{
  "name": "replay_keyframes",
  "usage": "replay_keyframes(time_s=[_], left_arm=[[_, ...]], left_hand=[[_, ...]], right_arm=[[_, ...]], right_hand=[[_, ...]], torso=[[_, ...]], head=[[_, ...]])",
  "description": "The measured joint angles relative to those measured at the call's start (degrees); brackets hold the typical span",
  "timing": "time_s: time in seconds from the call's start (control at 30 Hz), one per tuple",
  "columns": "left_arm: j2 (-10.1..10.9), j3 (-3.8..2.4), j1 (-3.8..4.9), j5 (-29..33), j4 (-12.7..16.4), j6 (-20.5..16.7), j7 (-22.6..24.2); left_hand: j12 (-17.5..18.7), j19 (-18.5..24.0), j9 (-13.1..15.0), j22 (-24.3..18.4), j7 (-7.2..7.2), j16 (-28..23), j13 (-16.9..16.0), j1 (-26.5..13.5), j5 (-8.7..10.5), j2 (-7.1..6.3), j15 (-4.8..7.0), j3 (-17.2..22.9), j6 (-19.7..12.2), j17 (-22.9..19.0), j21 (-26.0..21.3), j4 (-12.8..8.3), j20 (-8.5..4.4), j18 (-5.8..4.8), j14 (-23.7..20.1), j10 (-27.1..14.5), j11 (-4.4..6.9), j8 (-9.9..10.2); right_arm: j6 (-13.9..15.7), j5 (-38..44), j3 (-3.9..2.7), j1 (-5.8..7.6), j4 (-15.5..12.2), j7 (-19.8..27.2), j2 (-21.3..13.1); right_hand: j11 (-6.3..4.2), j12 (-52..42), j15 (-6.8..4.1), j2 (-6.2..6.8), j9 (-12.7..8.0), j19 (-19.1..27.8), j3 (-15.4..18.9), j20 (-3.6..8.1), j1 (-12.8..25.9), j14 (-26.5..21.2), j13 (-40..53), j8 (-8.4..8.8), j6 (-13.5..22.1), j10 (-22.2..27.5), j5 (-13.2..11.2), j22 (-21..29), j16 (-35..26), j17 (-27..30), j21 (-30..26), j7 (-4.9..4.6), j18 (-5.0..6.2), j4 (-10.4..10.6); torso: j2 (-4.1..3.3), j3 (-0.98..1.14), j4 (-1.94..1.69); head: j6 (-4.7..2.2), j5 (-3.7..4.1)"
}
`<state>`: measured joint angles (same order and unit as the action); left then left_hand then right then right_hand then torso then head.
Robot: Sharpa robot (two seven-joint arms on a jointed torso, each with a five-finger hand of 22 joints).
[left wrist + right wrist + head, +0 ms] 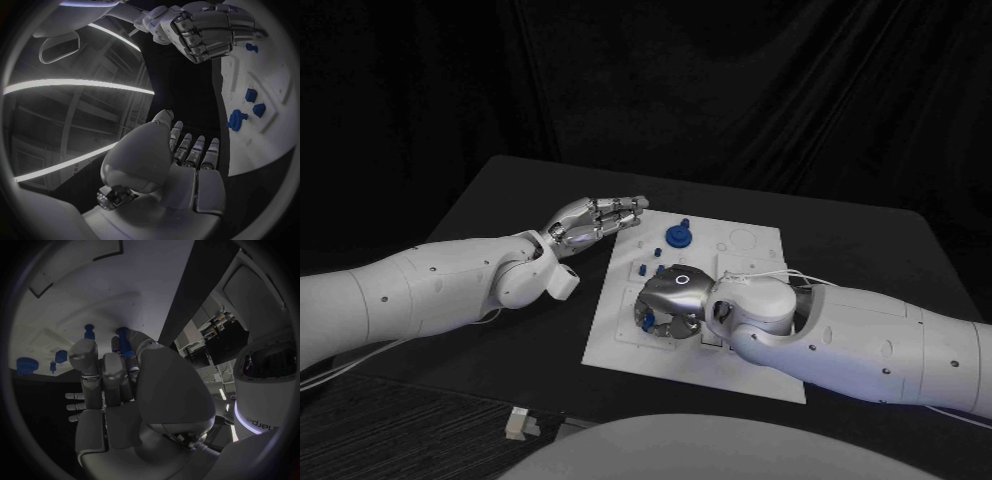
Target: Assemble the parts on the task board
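The white task board [747, 365] lies in the middle of the black table. My right hand [672, 300] bends down over the board's centre, its fingers curled in; in the right wrist view a small blue peg [124, 341] shows between its thumb and fingers. A second blue peg [89, 331] stands just beside it. A round blue part [676, 236] and smaller blue pieces [656, 253] stand near the board's far left side. My left hand [596, 220] hovers at the board's far left corner, fingers stretched out and holding nothing.
A small pale object [516, 423] lies near the table's front edge on the left. Bare black table [531, 330] runs along the board's left side under my left forearm. The board has outlined recesses [744, 240] at its far right.
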<state>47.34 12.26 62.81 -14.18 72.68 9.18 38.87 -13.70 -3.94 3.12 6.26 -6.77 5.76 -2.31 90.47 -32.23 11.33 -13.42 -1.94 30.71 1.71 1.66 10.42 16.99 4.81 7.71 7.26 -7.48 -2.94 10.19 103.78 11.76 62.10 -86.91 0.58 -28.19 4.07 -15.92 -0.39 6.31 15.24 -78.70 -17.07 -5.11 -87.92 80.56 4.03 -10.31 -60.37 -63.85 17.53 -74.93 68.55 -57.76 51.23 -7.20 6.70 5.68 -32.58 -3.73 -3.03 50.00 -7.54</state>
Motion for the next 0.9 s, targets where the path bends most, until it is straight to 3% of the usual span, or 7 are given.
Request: replay_keyframes(time_s=[0.27, 0.37, 0.43, 0.5, 0.57, 0.8, 0.9], left_arm=[[0.0, 0.00, 0.00, 0.0, 0.0, 0.1, 0.0], [0.0, 0.00, 0.00, 0.0, -0.1, 0.1, 0.0], [-0.1, 0.00, 0.00, 0.0, -0.1, 0.1, 0.0], [-0.1, 0.00, 0.00, 0.0, -0.1, 0.1, 0.0], [-0.1, 0.00, 0.00, 0.0, -0.1, 0.1, 0.0], [-0.2, 0.00, 0.00, 0.0, -0.2, 0.2, 0.0], [-0.2, 0.00, 0.00, 0.0, -0.2, 0.2, 0.0]], left_hand=[[0.0, 0.0, 0.0, 0.0, 0.00, 0.0, 0.0, 0.0, 0.00, 0.00, 0.00, 0.0, 0.0, 0.0, 0.0, 0.0, 0.00, 0.00, 0.0, 0.0, 0.00, 0.0], [0.0, 0.0, 0.0, 0.0, 0.00, 0.0, 0.0, 0.0, 0.00, 0.00, 0.00, 0.0, 0.0, 0.0, 0.0, 0.0, 0.00, 0.00, 0.0, 0.0, 0.00, 0.0], [0.0, 0.0, 0.0, 0.0, 0.00, 0.0, 0.0, 0.0, 0.00, 0.00, 0.00, 0.0, 0.0, 0.0, 0.0, 0.0, 0.00, 0.00, 0.0, 0.0, 0.00, 0.0], [0.0, 0.0, 0.0, 0.0, 0.00, 0.0, 0.0, 0.0, 0.00, 0.00, 0.00, 0.0, 0.0, 0.0, 0.0, 0.0, 0.00, 0.00, 0.0, 0.0, 0.00, 0.0], [0.0, 0.0, 0.0, 0.0, 0.00, 0.0, 0.0, 0.0, 0.00, 0.00, 0.00, 0.0, 0.0, 0.0, 0.0, 0.0, 0.00, 0.00, 0.0, 0.0, 0.00, 0.0], [0.0, 0.0, 0.0, 0.0, 0.00, 0.0, 0.0, 0.0, 0.00, 0.00, -0.20, 0.0, 0.0, 0.0, 0.0, 0.0, 0.00, 0.00, -0.2, 0.0, 0.00, 0.0], [0.0, 0.0, 0.0, 0.0, 0.00, 0.0, 0.0, 0.0, 0.00, 0.00, -0.20, 0.0, 0.0, 0.0, 0.0, 0.0, 0.00, 0.00, -0.2, 0.0, 0.00, 0.0]], right_arm=[[0.0, 0.3, -0.01, -0.04, 0.0, -0.2, 0.0], [0.0, 0.5, -0.01, -0.05, 0.0, -0.3, 0.0], [-0.1, 0.6, -0.01, -0.06, 0.0, -0.5, 0.0], [-0.2, 0.8, 0.06, -0.12, 0.1, -0.6, -0.1], [-0.4, 0.9, 0.13, -0.20, 0.2, -0.8, -0.1], [-0.5, 1.1, 0.12, -0.22, 0.2, -1.0, -0.5], [-0.3, 1.2, 0.10, -0.21, 0.0, -1.1, -1.1]], right_hand=[[0.01, 0.2, 0.00, -0.08, 0.0, 0.2, 0.0, -0.21, -0.1, 0.0, 0.1, 0.06, 0.2, 0.0, 0.2, 0.0, -0.3, 0.3, -0.4, -0.20, 0.00, 0.0], [0.32, 1.0, 0.03, -0.07, -0.2, 0.7, -0.2, -0.33, -0.1, -0.4, 0.2, 1.56, 2.0, 0.4, 0.2, 0.0, -0.6, 0.6, -1.0, -0.56, 0.00, -0.2], [0.98, 2.4, 0.90, -0.01, -1.3, 1.6, -0.7, -0.79, 0.0, -1.3, 0.1, 4.35, 7.0, 3.0, -0.1, 0.0, -1.4, 1.6, -2.7, 0.73, 0.00, -0.5], [1.84, 4.4, 1.15, 1.04, -2.3, 2.4, -0.7, -1.15, 1.0, -2.0, -0.2, 6.30, 11.6, 6.7, -1.3, 0.0, -2.0, 2.3, -4.0, 1.92, 0.00, -0.2], [2.47, 6.0, 0.89, 1.72, -3.2, 2.9, -0.2, -1.24, 1.8, -2.4, -0.3, 6.63, 15.1, 10.3, -2.5, 0.0, -2.5, 2.9, -5.1, 3.05, 0.00, -0.1], [3.36, 8.3, 1.17, 1.01, -7.4, 4.4, 3.9, -1.55, 3.4, -4.2, -0.2, 6.93, 27.9, 20.6, -4.9, 0.0, -3.7, 4.7, -8.9, 6.18, 0.07, -0.8], [3.56, 8.3, 1.34, 1.01, -8.1, 4.9, 5.4, -1.76, 3.4, -4.8, -0.2, 6.94, 29.3, 23.2, -5.5, 0.0, -4.2, 5.4, -10.3, 6.58, 0.94, -0.3]], torso=[[0.04, -0.03, -0.05], [0.04, -0.04, -0.05], [0.04, -0.04, -0.05], [0.04, -0.04, -0.05], [0.04, -0.05, -0.05], [0.04, -0.05, -0.07], [0.04, -0.05, -0.07]], head=[[0.00, 0.04], [0.00, 0.10], [0.00, 0.10], [0.00, 0.10], [0.00, 0.03], [0.00, -0.01], [0.00, -0.08]])
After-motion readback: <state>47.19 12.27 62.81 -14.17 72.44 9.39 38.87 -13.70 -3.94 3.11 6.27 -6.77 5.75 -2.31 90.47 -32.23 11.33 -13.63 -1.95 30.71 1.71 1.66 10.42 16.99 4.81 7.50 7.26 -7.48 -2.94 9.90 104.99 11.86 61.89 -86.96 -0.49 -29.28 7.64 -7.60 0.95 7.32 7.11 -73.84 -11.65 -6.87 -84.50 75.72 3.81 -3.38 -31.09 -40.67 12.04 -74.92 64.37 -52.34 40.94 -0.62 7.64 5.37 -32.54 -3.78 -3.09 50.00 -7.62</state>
